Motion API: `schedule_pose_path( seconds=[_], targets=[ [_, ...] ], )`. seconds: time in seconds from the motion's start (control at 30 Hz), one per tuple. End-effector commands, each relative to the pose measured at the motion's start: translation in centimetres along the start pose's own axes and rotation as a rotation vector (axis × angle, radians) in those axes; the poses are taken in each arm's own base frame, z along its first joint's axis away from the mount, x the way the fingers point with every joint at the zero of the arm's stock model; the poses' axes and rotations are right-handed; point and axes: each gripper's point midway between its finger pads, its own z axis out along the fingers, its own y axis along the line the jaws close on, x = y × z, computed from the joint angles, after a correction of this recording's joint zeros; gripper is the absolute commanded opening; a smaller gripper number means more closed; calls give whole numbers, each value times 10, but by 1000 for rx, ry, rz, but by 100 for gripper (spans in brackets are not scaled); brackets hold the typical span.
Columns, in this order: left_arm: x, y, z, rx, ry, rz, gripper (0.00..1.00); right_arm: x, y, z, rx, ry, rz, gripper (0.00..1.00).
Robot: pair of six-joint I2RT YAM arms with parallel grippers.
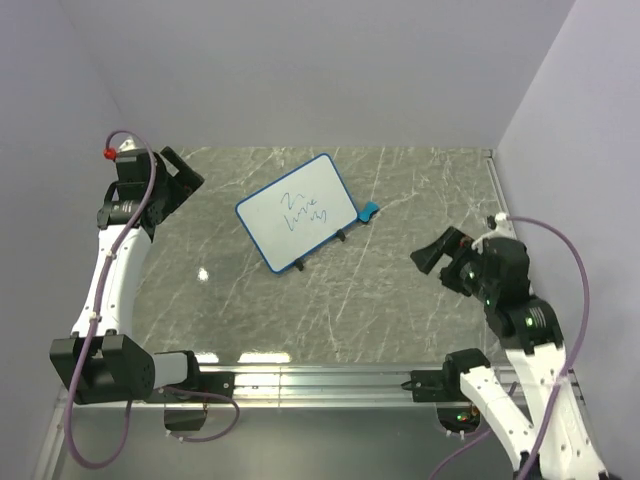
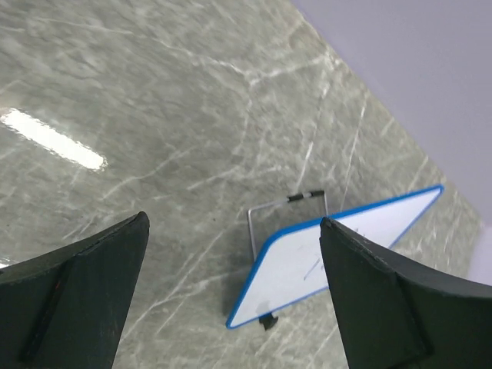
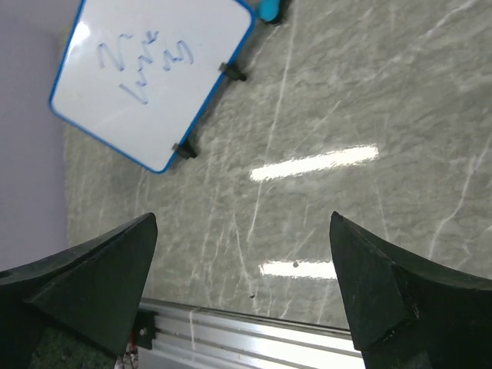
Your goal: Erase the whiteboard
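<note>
Both the left jaws and right jaws are standing spread wide and empty, as you are hovering either side of the whiteboard, which is sitting propped on the tabletop, scribbles showing, the blue eraser just beside it.

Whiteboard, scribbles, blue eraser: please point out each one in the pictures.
whiteboard [image 1: 297, 213], top external view, middle of its white face.
scribbles [image 3: 142, 65], right wrist view, centre of the dark marks.
blue eraser [image 1: 368, 211], top external view, middle of its blue body.
</note>
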Motion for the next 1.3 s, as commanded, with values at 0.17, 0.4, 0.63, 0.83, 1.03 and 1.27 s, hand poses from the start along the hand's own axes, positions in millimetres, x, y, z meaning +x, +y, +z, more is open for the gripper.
schedule_pose_path(
  seconds=[0.17, 0.4, 0.63, 0.83, 1.03, 1.27],
  targets=[
    [3, -30, -9, 112, 46, 104, 100, -90, 33, 56, 155, -48, 27, 100],
    [51, -28, -10, 157, 121, 86, 99, -125, 68, 158, 159, 78, 94, 97],
    [49, -28, -18, 175, 103, 215, 99, -142, 91, 243, 231, 132, 139, 95],
    [48, -33, -25, 211, 94, 228, 100, -106, 75, 294, 437, 232, 118, 92],
    [53, -29, -30, 225, 88, 230, 99, -64, 41, 312, 550, 303, 173, 92],
    [51, -20, -27, 181, 74, 254, 100, -34, 18, 321, 643, 382, 164, 92]
  ],
)
